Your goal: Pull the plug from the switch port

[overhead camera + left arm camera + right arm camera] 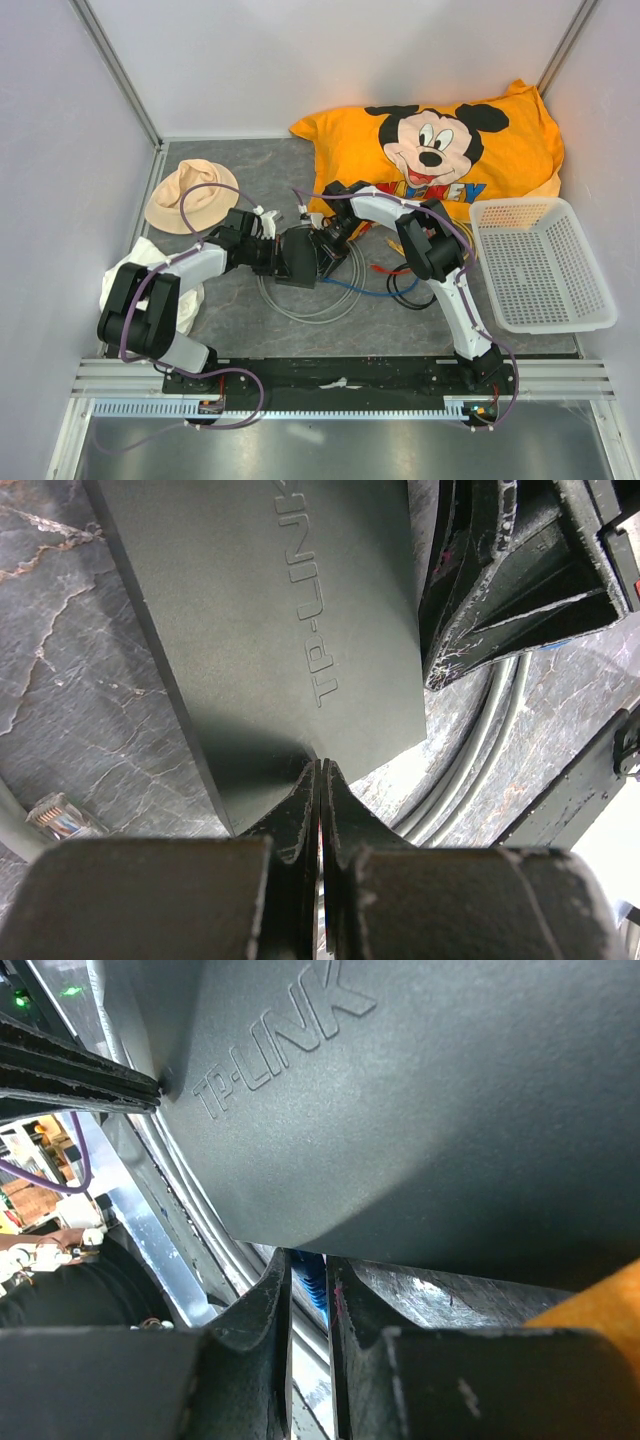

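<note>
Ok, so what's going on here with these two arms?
Both arms are at the dark TP-Link switch in the middle of the table. The left gripper is shut, its tips against the switch's edge, apparently steadying it. The right gripper is closed on a blue plug just under the switch's edge. Whether that plug is out of its port isn't visible.

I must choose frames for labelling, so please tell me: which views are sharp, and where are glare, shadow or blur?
Top external: soft, even light, sharp; the dark switch shows little detail. Left wrist: its lettering is sharp, shadow lies by the jaws, white glare at lower right. Right wrist: lettering sharp, jaws and left background blurred.
</note>
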Available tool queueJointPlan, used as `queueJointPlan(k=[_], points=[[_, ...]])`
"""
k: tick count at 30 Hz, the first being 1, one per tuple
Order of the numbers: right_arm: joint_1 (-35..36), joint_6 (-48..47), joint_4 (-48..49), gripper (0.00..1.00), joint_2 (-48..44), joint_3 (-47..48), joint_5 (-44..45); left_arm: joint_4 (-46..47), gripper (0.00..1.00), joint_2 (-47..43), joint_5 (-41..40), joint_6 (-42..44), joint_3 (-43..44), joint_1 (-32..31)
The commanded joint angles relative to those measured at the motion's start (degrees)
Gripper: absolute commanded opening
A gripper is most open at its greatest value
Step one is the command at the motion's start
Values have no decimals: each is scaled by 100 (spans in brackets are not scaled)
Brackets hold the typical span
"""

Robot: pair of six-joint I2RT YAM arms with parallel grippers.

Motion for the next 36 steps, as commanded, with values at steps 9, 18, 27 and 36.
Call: queueJointPlan(k=[9, 18, 27, 36], points=[[132, -392, 235, 0, 341, -453, 1971, -23, 2, 137, -40, 25, 97, -6], [158, -348, 86, 0, 333, -699, 2586, -23, 1, 101, -57, 25, 89, -6], [185, -542, -222, 0, 298, -1006, 2965, -23, 1, 180, -40, 16, 115, -15], [220, -507, -169, 0, -70, -850, 2728, -23, 2, 172, -49, 7, 106, -15]])
